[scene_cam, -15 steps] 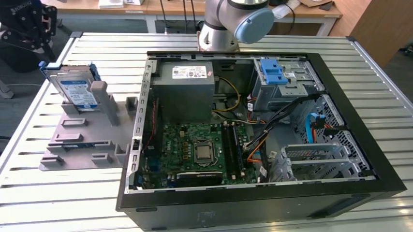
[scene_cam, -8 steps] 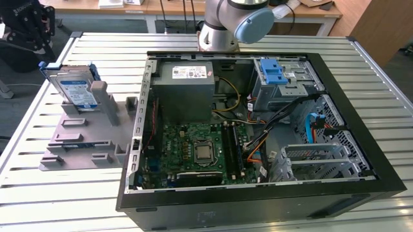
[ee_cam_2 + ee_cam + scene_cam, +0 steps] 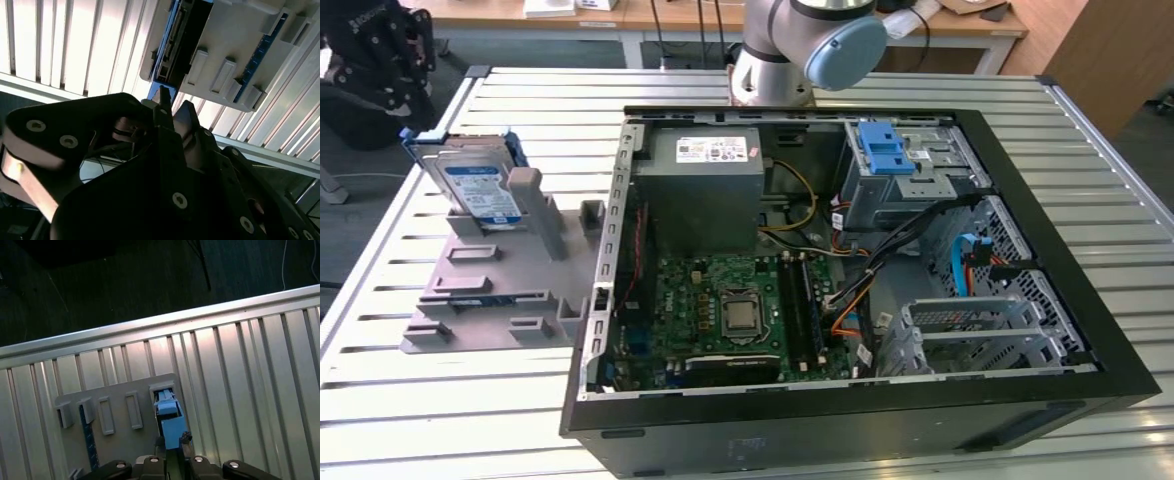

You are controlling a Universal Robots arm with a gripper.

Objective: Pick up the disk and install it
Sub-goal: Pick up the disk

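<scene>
The disk (image 3: 478,185) stands upright on its edge in a slot of the grey holder (image 3: 507,270) at the exterior view's left. Its blue-and-white label and blue frame are visible. In the first wrist view the disk's blue top edge (image 3: 169,422) pokes out of the holder (image 3: 115,440), and my gripper (image 3: 173,440) hangs right over it. The two dark fingertips are slightly apart on either side of that edge. The second wrist view has the gripper (image 3: 175,110) just short of the disk's dark end (image 3: 182,45). Nothing is held.
An open computer case (image 3: 854,260) lies on the slatted metal table (image 3: 1067,130), motherboard exposed. Its drive cage with a blue latch (image 3: 887,150) is at the far right corner. The holder has several other slots. The table's edge (image 3: 150,325) and dark floor lie just beyond it.
</scene>
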